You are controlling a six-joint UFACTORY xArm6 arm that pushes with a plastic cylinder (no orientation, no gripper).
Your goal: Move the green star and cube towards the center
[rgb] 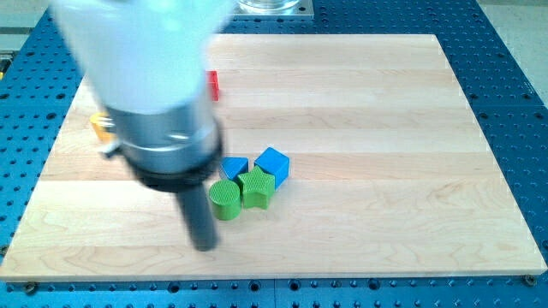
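A green star [256,187] lies just left of the board's middle, touching a blue cube [272,165] at its upper right. A round green block [226,200] touches the star's left side. A second blue block [235,167], its shape unclear, sits just above the round green block. My tip [205,246] rests on the board a little below and to the left of the round green block, apart from it. The rod and the arm above it hide much of the board's left part.
A red block [214,85] peeks out at the arm's right edge near the view's top. A yellow block [102,126] shows at the arm's left edge. The wooden board [385,128] lies on a blue perforated table [514,60].
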